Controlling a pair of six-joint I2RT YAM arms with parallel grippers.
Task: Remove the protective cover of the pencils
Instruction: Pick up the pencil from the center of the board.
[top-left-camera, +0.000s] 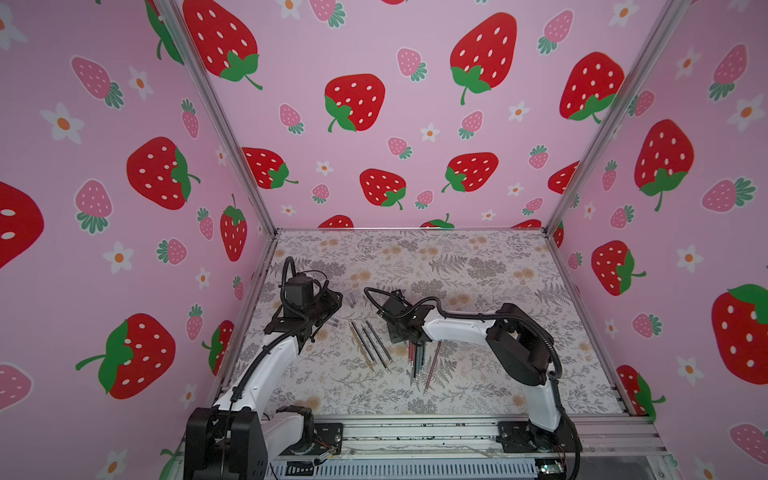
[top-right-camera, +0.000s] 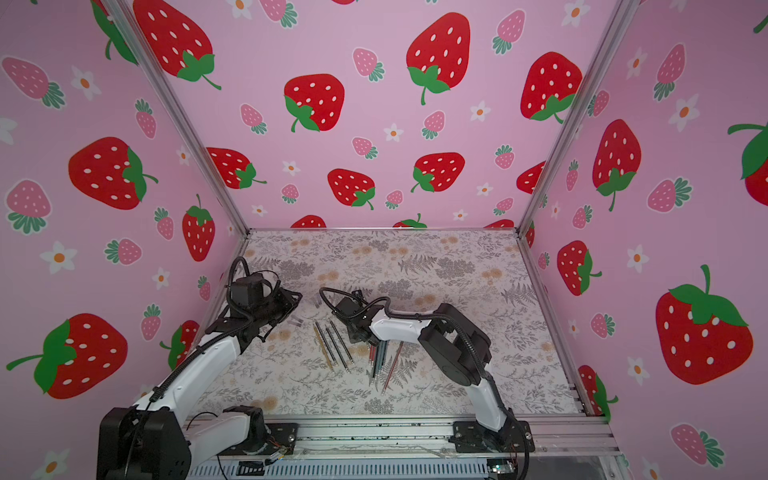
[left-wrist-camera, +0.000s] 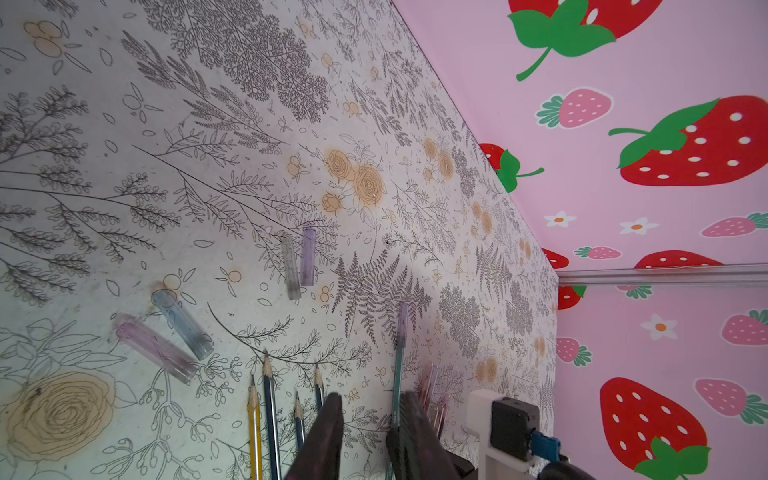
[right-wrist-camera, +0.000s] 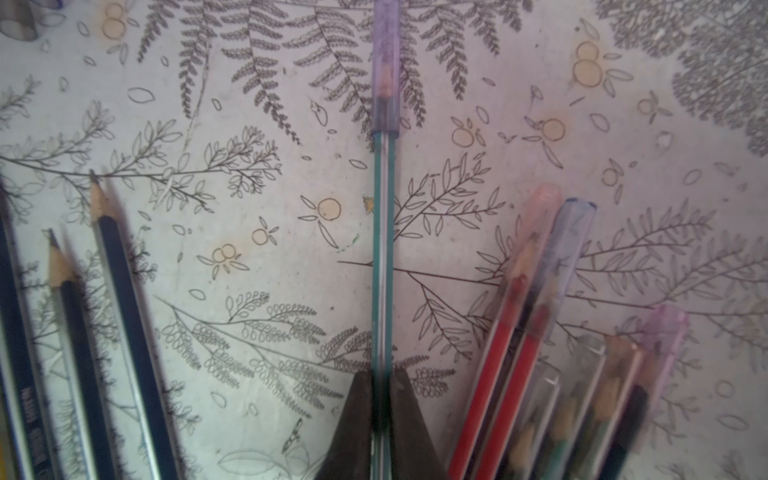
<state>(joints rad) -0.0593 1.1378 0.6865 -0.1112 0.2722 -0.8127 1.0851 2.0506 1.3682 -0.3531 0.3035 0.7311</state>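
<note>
The right fingers (right-wrist-camera: 353, 415) are clenched on the shaft of a teal pencil (right-wrist-camera: 382, 232) with pale stripes. Its long axis runs straight out from between them over the flowered surface (right-wrist-camera: 249, 124). Its sharpened end points away from the right arm, sheathed in a translucent purple cap (right-wrist-camera: 385, 66) seated fully on the tip. Whether the pencil rests on the surface or is raised just off it, I cannot tell.

On the left-arm side of the teal pencil lie the bare pencils (right-wrist-camera: 124, 316), dark blue with one yellow, side by side. Their uncovered points aim roughly the same way as the teal pencil's tip but slant a little away from it. In a top view they show as a slanted row of four (top-left-camera: 370, 345). On the teal pencil's other side is a loose bundle of capped pencils (right-wrist-camera: 540, 353), red and dark ones with their covers on, fanned slightly outward, tips aimed the same general way.

The left fingers (left-wrist-camera: 328, 432) stand parted with nothing between them, well apart from the teal pencil, beyond the bare row. Farther from the teal pencil on that side, four loose caps lie on the surface: a blue-grey and pink pair (left-wrist-camera: 183, 324), and a grey and purple pair (left-wrist-camera: 297, 266)
</note>
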